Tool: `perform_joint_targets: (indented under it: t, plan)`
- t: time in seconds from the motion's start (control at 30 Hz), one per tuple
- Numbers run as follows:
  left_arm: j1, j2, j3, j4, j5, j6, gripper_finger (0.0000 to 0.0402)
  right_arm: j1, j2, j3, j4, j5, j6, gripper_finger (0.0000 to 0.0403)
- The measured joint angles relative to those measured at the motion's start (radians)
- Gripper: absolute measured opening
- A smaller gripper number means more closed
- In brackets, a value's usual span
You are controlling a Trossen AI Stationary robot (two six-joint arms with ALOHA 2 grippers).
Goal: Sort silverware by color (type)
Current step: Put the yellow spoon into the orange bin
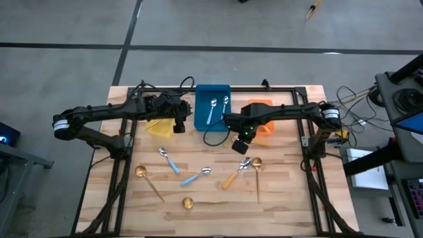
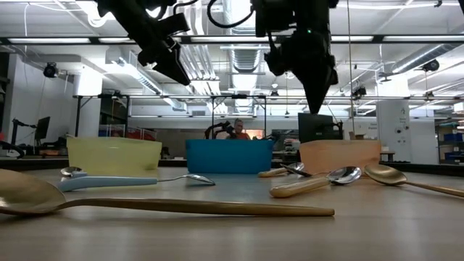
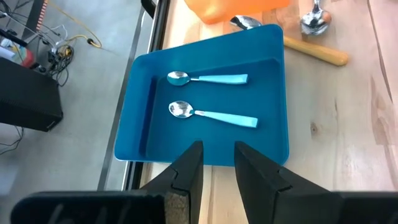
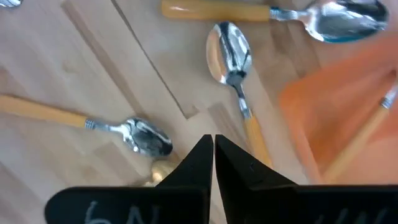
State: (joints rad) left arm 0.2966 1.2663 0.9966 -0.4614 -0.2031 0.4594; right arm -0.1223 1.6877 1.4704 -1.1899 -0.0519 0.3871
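Several spoons lie loose on the counter (image 1: 284,198) nearest you: three gold spoons (image 1: 148,181) along the front, two blue-handled spoons (image 1: 168,160) just behind them, and orange-handled spoons (image 1: 235,174) toward the right. You can judge these as unsorted, since each colour has a bin waiting at the back.

Your right gripper (image 4: 209,163) hangs over the orange-handled group with its fingers pressed together and nothing between them. One orange-handled spoon (image 4: 235,74) lies just ahead of the tips on bare wood, near the orange bin (image 4: 348,106), which already holds at least one matching handle. That arm reaches in from the right edge, wrist bent steeply down toward the counter.

Farther back, your left gripper (image 3: 217,163) hovers at the left rim of the blue bin (image 3: 140,124), its fingers parted a little and empty. Two blue-handled spoons (image 3: 208,78) lie side by side inside, well apart from the walls, so that colour is partly sorted. The left arm stretches in from the left, held high above the yellow bin (image 1: 158,127), where a gold spoon's handle is visible.
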Motion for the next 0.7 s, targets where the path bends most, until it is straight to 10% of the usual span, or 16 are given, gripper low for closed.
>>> perform_joint_targets:
  t: [0.7]
  plan:
    - [0.0, 0.0, -0.005, -0.027, 0.0, -0.032, 0.0072, 0.163, -0.272, -0.649, 0.553, 0.213, 0.07, 0.0008]
